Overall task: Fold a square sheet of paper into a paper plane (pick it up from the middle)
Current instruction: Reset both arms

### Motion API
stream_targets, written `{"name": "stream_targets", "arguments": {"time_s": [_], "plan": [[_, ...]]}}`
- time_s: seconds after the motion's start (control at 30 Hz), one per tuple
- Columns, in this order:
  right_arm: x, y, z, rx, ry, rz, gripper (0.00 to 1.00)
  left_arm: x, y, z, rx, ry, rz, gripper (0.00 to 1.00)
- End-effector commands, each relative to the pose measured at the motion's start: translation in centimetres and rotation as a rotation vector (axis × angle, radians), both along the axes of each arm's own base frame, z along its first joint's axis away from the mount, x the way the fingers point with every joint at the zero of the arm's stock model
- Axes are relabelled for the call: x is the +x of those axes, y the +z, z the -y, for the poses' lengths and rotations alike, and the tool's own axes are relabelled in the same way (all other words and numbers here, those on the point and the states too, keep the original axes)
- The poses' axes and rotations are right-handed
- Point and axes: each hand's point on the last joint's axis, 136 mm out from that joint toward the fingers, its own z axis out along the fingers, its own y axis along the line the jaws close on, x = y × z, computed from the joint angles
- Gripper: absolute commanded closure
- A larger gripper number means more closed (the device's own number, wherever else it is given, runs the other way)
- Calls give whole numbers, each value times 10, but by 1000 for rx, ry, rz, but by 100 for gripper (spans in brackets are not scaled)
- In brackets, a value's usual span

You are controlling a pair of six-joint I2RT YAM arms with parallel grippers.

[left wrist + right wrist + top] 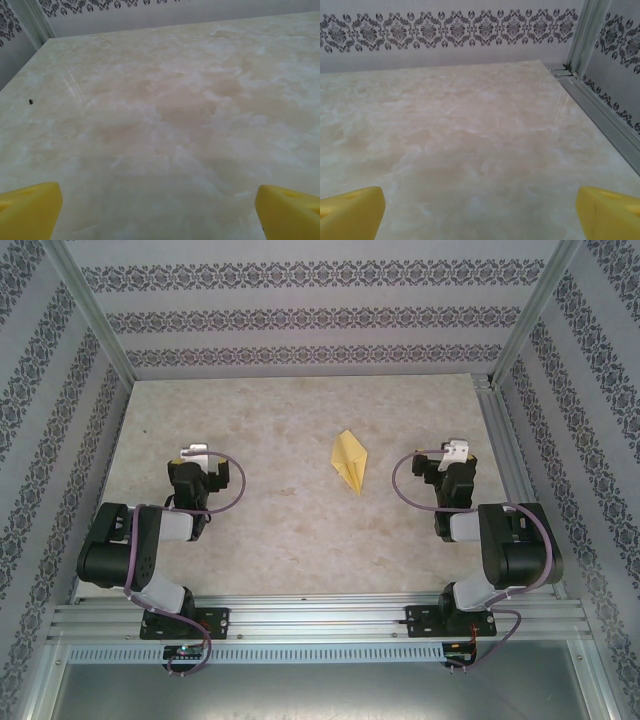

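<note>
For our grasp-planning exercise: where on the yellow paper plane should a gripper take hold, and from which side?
Probably mid-length on the paper plane, from above, jaws straddling its narrow width: it lies low on the table, point toward the near edge. The open right gripper sits nearer.

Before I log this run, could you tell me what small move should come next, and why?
Probably none, just hold both arms back: the paper plane already lies folded into a pointed dart, and the left gripper and right gripper stand open, clear of it.
</note>
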Motion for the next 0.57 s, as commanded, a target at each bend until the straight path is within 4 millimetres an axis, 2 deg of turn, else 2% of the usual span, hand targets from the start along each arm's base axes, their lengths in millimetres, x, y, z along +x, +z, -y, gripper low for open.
{"name": "stream_targets", "arguments": {"time_s": [0.0,0.53], "plan": [[1,17,11,1,-73,69,2,4,14,9,-27,-27,66,0],[-1,18,14,-1,-97,75,2,7,13,15,-38,-81,54,0]]}}
